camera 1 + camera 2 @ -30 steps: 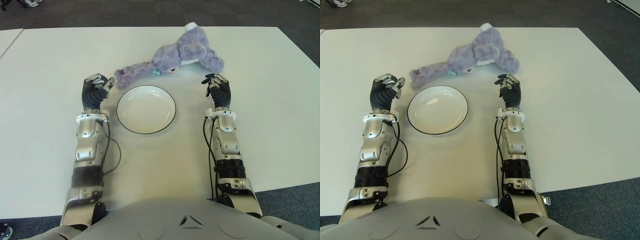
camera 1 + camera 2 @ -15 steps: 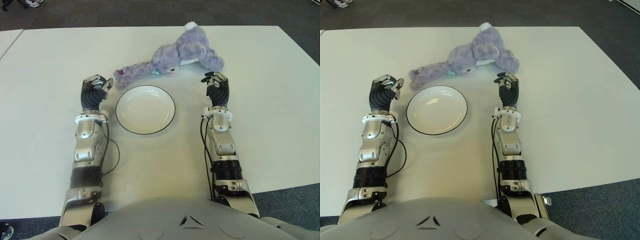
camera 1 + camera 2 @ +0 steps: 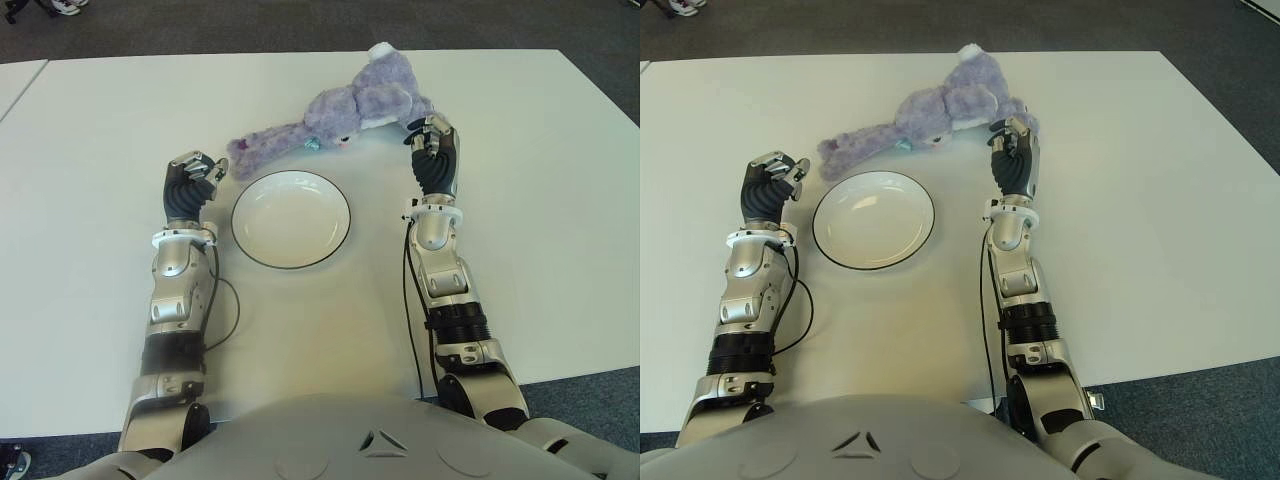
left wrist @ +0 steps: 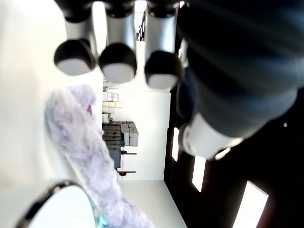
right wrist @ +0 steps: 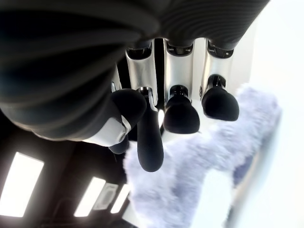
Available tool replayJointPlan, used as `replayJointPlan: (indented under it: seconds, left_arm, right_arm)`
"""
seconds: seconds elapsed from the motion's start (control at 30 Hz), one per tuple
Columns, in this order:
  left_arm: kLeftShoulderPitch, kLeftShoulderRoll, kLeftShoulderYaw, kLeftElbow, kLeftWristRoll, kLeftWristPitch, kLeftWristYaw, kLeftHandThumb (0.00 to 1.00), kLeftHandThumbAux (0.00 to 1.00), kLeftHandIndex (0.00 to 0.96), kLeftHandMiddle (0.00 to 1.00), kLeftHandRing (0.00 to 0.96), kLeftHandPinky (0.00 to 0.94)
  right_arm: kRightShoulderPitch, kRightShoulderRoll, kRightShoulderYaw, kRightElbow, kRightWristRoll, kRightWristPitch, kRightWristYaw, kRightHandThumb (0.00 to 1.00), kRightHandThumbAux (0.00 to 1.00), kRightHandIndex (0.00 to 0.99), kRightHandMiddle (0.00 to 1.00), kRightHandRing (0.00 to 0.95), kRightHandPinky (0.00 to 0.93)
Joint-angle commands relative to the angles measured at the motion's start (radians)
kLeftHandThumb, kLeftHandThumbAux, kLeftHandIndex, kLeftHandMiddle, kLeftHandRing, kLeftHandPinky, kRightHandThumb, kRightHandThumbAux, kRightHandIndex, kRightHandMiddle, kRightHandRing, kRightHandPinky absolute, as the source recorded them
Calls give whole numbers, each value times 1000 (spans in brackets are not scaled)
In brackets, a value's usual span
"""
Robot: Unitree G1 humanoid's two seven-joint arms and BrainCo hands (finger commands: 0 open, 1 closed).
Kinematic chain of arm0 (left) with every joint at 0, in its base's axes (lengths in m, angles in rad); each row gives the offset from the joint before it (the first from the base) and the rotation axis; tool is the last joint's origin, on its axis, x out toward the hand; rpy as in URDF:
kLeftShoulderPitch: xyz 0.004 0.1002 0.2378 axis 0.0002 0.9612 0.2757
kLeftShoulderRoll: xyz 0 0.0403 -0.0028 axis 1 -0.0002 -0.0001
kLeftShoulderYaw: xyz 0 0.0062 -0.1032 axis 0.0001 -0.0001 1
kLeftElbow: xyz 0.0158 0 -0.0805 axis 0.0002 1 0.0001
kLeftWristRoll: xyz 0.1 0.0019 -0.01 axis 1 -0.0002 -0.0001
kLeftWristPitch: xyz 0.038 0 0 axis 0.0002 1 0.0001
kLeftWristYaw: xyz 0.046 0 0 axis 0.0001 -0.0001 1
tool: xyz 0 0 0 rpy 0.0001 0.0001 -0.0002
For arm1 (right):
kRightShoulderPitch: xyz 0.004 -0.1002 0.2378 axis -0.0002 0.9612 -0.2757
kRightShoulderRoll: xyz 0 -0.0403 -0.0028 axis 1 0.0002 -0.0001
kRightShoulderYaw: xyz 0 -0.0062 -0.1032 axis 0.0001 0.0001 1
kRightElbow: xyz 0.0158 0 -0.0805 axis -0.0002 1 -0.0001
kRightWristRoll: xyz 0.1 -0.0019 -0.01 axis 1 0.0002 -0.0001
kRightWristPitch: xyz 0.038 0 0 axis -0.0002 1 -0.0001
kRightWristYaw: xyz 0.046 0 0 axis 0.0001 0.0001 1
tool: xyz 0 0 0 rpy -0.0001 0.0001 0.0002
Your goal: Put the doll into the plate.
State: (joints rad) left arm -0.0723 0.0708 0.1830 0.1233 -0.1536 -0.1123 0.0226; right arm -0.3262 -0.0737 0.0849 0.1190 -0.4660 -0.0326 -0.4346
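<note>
Doll (image 3: 355, 112), a purple plush thing, lies stretched across the white table (image 3: 90, 130) on the far side of the plate (image 3: 291, 218), not in it; its long limb trails toward the robot's left, ending just beyond the plate's far-left rim. The eye views give that whole layout, with the plate bare between the two forearms.

What they don't give is how the fingers stand, and the wrist cameras do. From the right wrist, the right hand (image 3: 1013, 160) has its fingers (image 5: 179, 114) curled loosely downward with dark pads showing, nothing between them, and the purple fur sits just past the fingertips; I can't tell whether any pad touches it. In the eye views this hand is raised at the doll's right end, right up against its body.

From the left wrist, the left hand (image 3: 192, 180) also shows loosely bent fingers (image 4: 118, 61) holding nothing, the doll's limb a little beyond them and the plate's dark rim at the picture's edge. It shows beside the plate, on its left side.
</note>
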Motion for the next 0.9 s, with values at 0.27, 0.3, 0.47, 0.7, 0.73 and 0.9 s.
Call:
replayJointPlan:
  seconds: [0.27, 0.3, 0.47, 0.7, 0.73, 0.9]
  left_arm:
    - [106, -37, -3, 85, 4, 2, -2, 377, 824, 840, 896, 894, 863]
    - [106, -37, -3, 86, 4, 1, -2, 377, 824, 840, 895, 894, 862]
    - [104, -37, -4, 91, 3, -3, -5, 379, 821, 841, 895, 893, 865]
    - [96, -34, -3, 108, 0, -15, -12, 386, 818, 843, 895, 895, 869]
    - [95, -34, -4, 110, 0, -16, -12, 386, 817, 843, 895, 895, 869]
    - [90, -34, -5, 122, 2, -25, -10, 388, 817, 845, 895, 895, 870]
  right_arm:
    - [-42, -44, 38, 25, -117, -48, -85, 853, 673, 439, 619, 789, 773]
    - [-48, -52, 40, 27, -124, -59, -91, 853, 672, 439, 621, 790, 774]
    - [-69, -77, 49, 33, -144, -78, -95, 853, 672, 439, 624, 792, 768]
    - [-87, -102, 60, 19, -159, -78, -79, 849, 670, 447, 505, 788, 759]
    - [-88, -104, 61, 16, -160, -76, -77, 849, 670, 447, 499, 787, 758]
    - [-91, -115, 64, -6, -164, -62, -47, 848, 670, 447, 492, 775, 731]
